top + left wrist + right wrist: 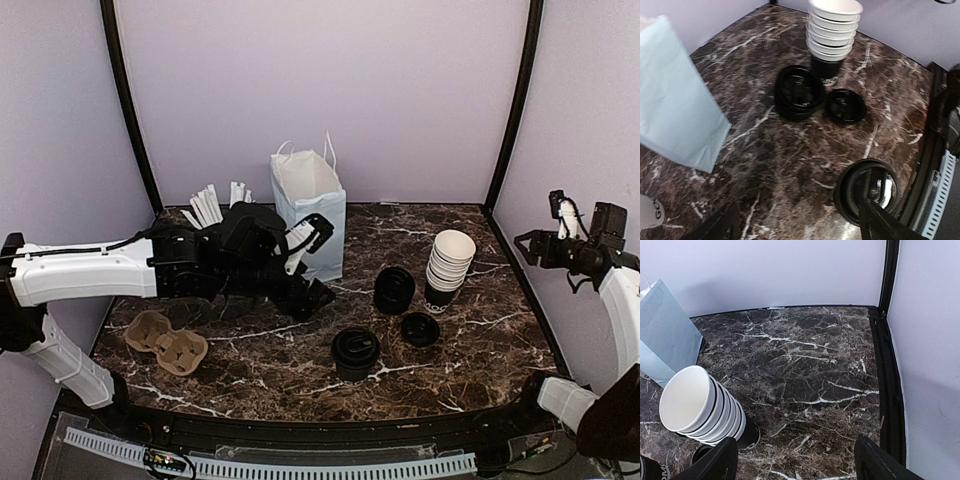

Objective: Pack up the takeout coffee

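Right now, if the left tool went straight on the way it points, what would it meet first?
Probably the lid stack, dead ahead of the open left tool, with the cup stack behind. The coffee sits right of that line, the bag left. Height is unclear; it may pass above.

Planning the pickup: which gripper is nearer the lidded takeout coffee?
Left. The left gripper hovers just behind and left of the takeout coffee; the right gripper hangs far off to the right.
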Robot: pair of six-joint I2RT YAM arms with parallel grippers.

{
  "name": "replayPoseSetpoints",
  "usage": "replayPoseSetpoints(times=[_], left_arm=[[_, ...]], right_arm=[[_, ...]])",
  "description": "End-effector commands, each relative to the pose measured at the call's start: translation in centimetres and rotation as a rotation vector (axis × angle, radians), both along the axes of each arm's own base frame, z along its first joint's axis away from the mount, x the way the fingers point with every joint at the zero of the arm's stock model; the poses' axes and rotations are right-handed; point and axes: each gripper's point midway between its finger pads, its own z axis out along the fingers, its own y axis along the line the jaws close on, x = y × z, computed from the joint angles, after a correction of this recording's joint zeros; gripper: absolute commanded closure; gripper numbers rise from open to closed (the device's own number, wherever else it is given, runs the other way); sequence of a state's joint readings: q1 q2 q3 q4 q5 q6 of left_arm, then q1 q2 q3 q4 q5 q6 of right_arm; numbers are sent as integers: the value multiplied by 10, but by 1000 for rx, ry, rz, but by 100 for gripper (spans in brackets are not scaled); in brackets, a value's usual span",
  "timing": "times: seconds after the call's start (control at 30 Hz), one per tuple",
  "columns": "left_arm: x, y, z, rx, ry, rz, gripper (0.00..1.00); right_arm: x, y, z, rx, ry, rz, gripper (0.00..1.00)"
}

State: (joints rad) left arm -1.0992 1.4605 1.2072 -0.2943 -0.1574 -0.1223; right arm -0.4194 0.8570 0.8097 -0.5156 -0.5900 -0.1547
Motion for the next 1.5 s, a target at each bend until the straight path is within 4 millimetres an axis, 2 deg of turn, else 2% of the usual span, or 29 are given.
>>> replayPoseSetpoints(times=[0.0,0.1,0.13,0.17,0.2,0.23,0.27,0.53,0.57,0.83,1.0,1.1,1.3,1.47], left_arm=[[-58,-42,3,-13,69,-318,13],[-71,-51,-9,74,83,-387,12],[-72,-55,-21,109,92,-409,12],[-73,-55,-23,131,98,-419,12],[-72,-58,-35,168,103,-430,12],[-69,-59,-36,188,99,-428,12],[-68,-61,-47,219,103,-436,13],[-63,-74,-68,297,129,-456,10],[-62,-76,-71,302,128,-457,4],[-63,-83,-78,301,151,-467,5],[-64,-82,-72,289,149,-464,5],[-63,-80,-74,305,152,-459,6],[-63,-69,-84,351,169,-441,16],[-63,-68,-83,350,176,-432,22]], right_arm=[[3,6,26,-24,-132,44,18],[0,6,20,-37,-128,42,18],[0,5,19,-39,-128,41,17],[0,6,18,-38,-129,44,16],[1,7,17,-34,-127,51,16],[1,8,16,-29,-124,59,16],[3,8,14,-23,-117,64,15],[2,9,11,-24,-108,72,15],[2,9,11,-23,-109,74,15],[4,12,8,-9,-95,93,15],[4,13,7,-4,-92,103,15],[5,12,6,-5,-89,102,15],[6,12,4,-2,-83,105,15],[5,13,4,-2,-86,105,15]])
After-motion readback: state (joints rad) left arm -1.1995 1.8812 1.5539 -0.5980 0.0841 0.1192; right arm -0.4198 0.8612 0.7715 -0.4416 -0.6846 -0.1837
